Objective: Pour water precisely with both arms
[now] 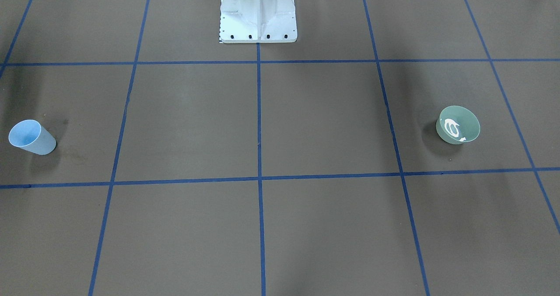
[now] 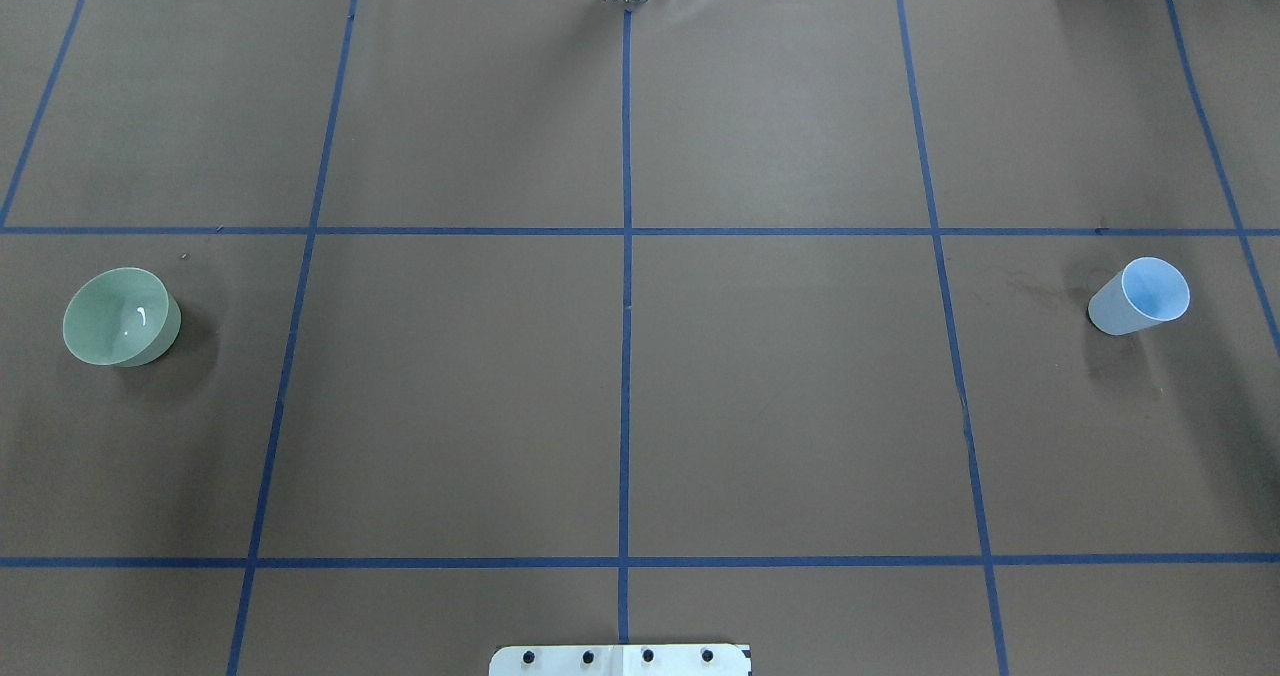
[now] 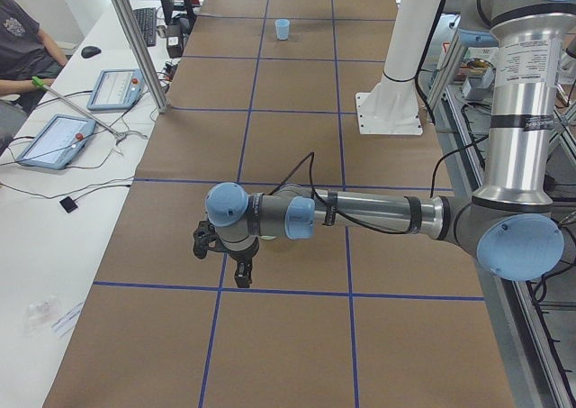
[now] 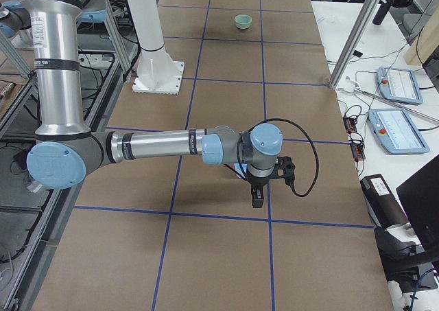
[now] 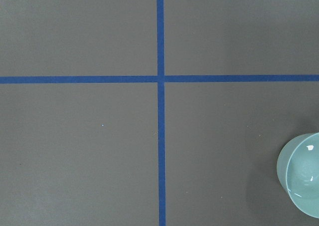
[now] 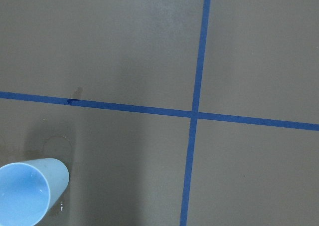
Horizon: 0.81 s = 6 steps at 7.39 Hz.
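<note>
A pale green bowl stands on the robot's left side of the brown table, with whitish glints of water inside. It also shows at the lower right edge of the left wrist view and far off in the exterior right view. A light blue cup stands on the robot's right side and shows in the right wrist view. My left gripper hangs above the bowl's area. My right gripper hangs to the side of the cup. Neither shows in the overhead, front or wrist views, so I cannot tell whether they are open or shut.
The white bolted pedestal stands at the middle of the robot's side. Blue tape lines divide the brown table cover into squares. A seated person and control tablets are beside the table's far long edge.
</note>
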Tool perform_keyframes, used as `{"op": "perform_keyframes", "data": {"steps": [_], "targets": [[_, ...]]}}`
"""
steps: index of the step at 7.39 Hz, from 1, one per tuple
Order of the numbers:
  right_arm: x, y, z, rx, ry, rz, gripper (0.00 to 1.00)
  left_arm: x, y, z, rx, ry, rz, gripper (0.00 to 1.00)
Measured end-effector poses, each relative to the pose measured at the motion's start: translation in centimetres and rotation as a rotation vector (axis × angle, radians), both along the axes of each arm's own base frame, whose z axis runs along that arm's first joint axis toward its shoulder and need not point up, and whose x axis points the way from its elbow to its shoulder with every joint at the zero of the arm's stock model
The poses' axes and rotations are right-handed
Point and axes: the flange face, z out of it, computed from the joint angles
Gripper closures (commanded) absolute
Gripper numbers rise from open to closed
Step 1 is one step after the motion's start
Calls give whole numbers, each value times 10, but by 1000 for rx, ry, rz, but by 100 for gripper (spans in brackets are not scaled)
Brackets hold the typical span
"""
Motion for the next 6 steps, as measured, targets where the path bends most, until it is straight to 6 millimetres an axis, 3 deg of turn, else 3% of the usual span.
{"op": "perform_keyframes", "data": {"steps": [6], "targets": [[1, -8, -7, -72, 18, -5, 1, 1, 2, 9, -17, -5, 2, 0]]}}
